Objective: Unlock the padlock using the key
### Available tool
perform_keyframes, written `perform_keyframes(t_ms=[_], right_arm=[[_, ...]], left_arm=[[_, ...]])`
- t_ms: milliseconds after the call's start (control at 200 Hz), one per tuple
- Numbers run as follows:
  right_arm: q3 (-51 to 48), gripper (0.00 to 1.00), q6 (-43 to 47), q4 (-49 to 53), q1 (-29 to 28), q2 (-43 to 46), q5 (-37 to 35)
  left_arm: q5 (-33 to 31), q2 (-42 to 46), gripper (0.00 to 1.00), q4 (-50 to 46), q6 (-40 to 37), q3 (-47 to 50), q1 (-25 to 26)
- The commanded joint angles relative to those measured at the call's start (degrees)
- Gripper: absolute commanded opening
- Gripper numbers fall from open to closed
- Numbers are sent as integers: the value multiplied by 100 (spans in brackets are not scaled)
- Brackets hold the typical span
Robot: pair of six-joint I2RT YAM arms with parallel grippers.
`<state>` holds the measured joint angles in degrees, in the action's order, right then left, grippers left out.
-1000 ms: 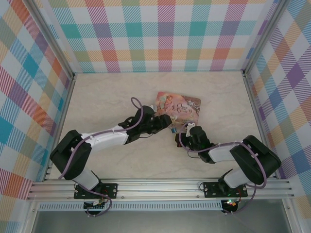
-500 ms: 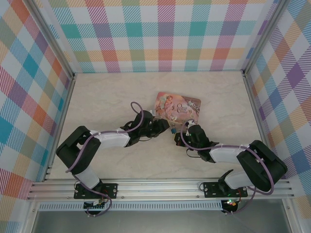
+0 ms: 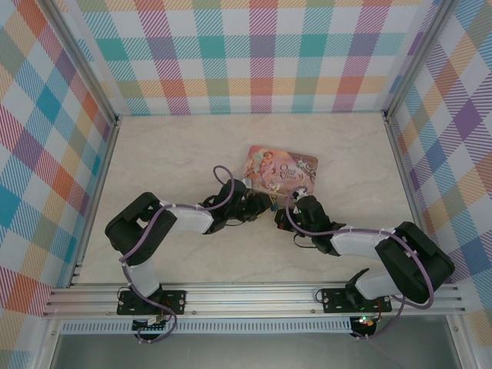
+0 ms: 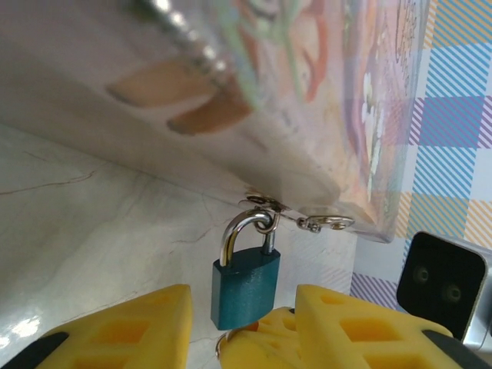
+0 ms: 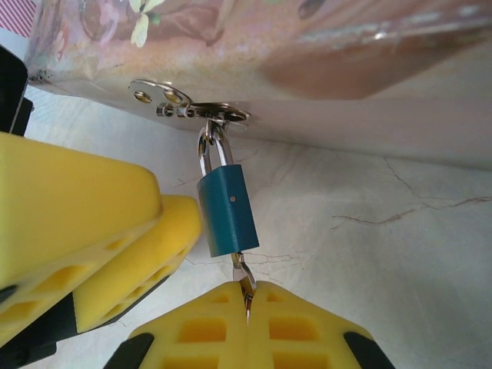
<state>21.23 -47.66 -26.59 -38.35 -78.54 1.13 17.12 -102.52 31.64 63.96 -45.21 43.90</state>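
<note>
- The left gripper [image 4: 244, 327] stands half-open around the padlock [image 4: 246, 286], with one finger at 7 o'clock and one at 5 o'clock of the teal body. You can see a gap on the 7 o'clock side, so nothing steadies the lock yet. If you turn now, the body will likely swing on its shackle instead of unlocking.
- The padlock hangs from the hasp [image 5: 192, 108] at the 6 o'clock edge of the pink tin [image 3: 281, 167], just above the table [image 4: 77, 231]. If the left fingers meet it unevenly, they could push it sideways and lever the key out of line.
- The right gripper [image 5: 247, 298] is pinched tight on the key [image 5: 244, 283], which meets the padlock's base from 6 o'clock. Little of the key shows, and you cannot tell how deep it sits. Twisting a half-seated key may bend it or make it slip between the pads.
- In the right wrist view the left arm's fingers crowd in at 8 o'clock, one seemingly against the body. Rolling the right wrist could knock the two grippers together.
- The tin looks light, so a hard pull may drag it.
</note>
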Motion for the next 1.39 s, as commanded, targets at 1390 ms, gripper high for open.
perform_keyframes(t_ms=[1390], right_arm=[[206,0,-593,-271,-41,73,142]], left_arm=[[-6,-482,37,955,988,92,249]])
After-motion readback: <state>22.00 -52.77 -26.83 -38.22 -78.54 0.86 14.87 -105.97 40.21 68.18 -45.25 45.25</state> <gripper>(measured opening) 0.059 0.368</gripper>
